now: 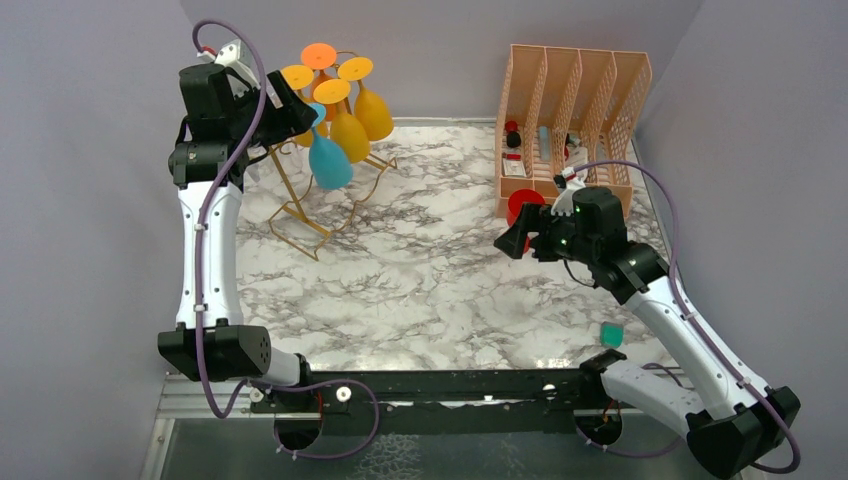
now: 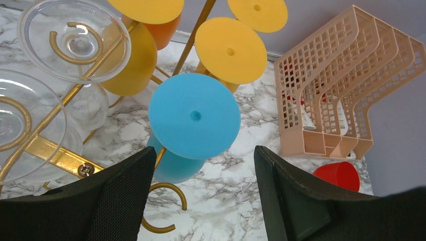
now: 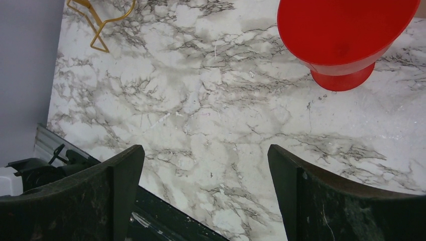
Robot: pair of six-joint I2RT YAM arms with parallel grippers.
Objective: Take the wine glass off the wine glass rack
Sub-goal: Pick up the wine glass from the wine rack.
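Note:
The gold wine glass rack (image 1: 290, 205) stands at the back left, with several glasses hanging upside down from it. A blue wine glass (image 1: 328, 160) hangs at its front, with yellow, orange and clear glasses around it. My left gripper (image 1: 300, 115) is up at the rack's top, beside the blue glass's foot. In the left wrist view that round blue foot (image 2: 195, 115) sits just ahead of the left gripper (image 2: 205, 165), which is open with nothing between its fingers. My right gripper (image 1: 515, 240) hovers open over the marble at the right, empty (image 3: 206, 165).
A peach lattice file organiser (image 1: 575, 110) stands at the back right, with a red cup (image 1: 522, 205) in front of it, close to my right gripper. A small teal object (image 1: 611, 334) lies beside the right arm. Grey walls close in on the left, back and right.

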